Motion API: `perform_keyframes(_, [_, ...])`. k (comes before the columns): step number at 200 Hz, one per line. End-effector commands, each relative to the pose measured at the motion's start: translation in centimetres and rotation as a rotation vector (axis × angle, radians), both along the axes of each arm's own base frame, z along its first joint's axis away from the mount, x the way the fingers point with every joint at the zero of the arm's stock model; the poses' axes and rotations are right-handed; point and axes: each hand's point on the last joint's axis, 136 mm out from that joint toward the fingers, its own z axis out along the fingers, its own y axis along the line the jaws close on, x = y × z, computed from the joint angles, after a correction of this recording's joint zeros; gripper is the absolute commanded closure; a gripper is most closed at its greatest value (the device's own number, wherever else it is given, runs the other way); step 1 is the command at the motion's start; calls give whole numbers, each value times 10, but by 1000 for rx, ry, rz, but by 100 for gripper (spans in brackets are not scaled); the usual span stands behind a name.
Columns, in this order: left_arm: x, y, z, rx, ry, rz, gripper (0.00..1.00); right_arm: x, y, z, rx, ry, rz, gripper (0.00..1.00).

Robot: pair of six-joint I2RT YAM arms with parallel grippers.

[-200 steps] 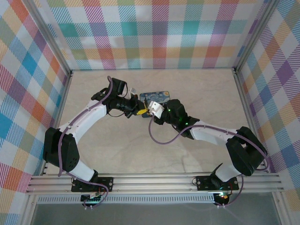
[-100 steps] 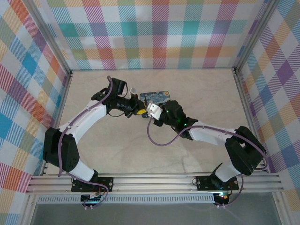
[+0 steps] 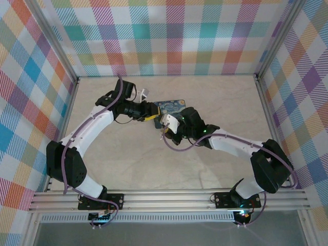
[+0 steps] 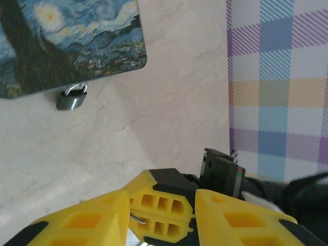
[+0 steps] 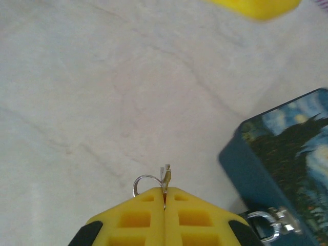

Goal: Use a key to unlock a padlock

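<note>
Between the right fingers, which are pressed together, the key is clamped. Only its thin brownish tip sticks out past the seam. A wire ring loops out to the left of the tip, and the rest of the key is hidden inside the grip.

Just right of those fingers is silvery latch hardware on the box, cut off by the frame bottom. The loop there is the shackle.

The left wrist view gives the padlock. It sits ahead and up-left of the left fingers, well apart from them. It has a dark grey body and a thin silver shackle, and hangs by the shackle from the latch on the box's side.

The left fingers are apart and grip nothing. The right fingers' tips show in the gap between them, with a metal sliver at their left edge that is too small to identify.

In the top view both sets of fingers are close together at the box's near-left corner. The key and padlock are too small to make out there.

Materials:
- The fingers are yellow plastic with cell cutouts.
- The box lid is glossy, painted in blue swirls, with rounded corners.
- The desk is pale and marble-veined.
- A plaid wall stands to the right.
</note>
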Motion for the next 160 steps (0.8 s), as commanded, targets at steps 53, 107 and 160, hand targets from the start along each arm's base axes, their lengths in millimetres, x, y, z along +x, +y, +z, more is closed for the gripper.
perform_keyframes(53, [-53,-17,-2,-112,-247,-435,68,-63,-7,28,148,545,162,100])
perform_keyframes(107, [-58,-25,-19,-92,-186,-445,69,-56,-11,33,156,577,127,100])
perform_keyframes(160, [-75,-37,-13,-109,-203,-485,70,-52,-5,38,168,612,154,100])
